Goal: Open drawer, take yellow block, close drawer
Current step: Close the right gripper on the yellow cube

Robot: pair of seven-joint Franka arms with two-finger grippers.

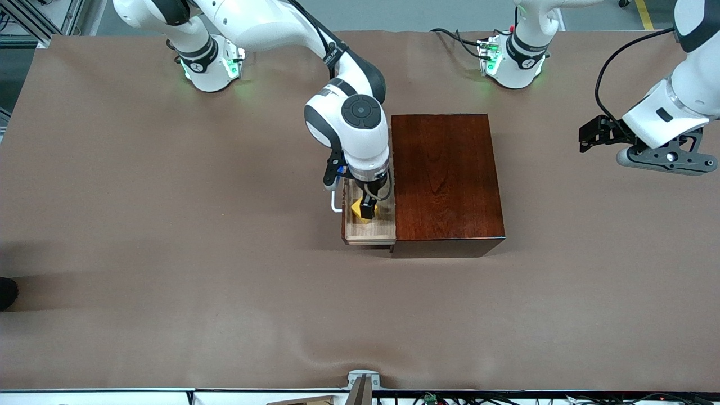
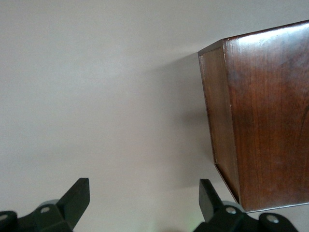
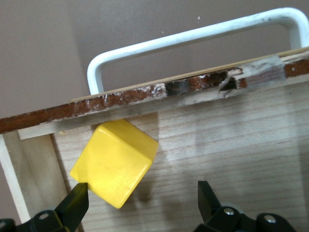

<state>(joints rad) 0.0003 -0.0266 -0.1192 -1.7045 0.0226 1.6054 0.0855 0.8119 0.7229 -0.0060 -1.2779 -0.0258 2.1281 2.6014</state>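
A: Since the drawer [image 1: 369,225] already stands pulled out of the box [image 1: 444,180] toward the right arm's end of the bench [image 1: 169,225], you can count the first step as done. What you have left is the grasp, the lift and the closing.

B: And where is your block?

A: The block [image 1: 360,212] lies in the drawer, close against its front wall, just inside the handle [image 1: 336,201]. In the right wrist view it sits cocked, one corner toward the camera, and I judge it not yet gripped.

B: So what is your right tool doing?

A: Your right tool [image 1: 368,212] is down in the drawer over the block with its jaws spread wide. One fingertip [image 3: 77,203] stands at the block's lower corner, perhaps touching it; the other is well clear over bare wood. You will want to straddle the cube squarely before you pinch.

B: And the surfaces you are dealing with?

A: The block is a smooth, bright yellow cube with crisp edges. The drawer floor is pale wood with fine straight grain; the top edge of its front is dark red-brown, and there the finish is chipped and scuffed. The handle is a white U-shaped bar. The box is glossy red-brown wood, and the bench wears a matt brown covering.

B: And the left arm?

A: Your left tool [image 1: 596,135] waits above the bench off the box's end, jaws spread and holding nothing.
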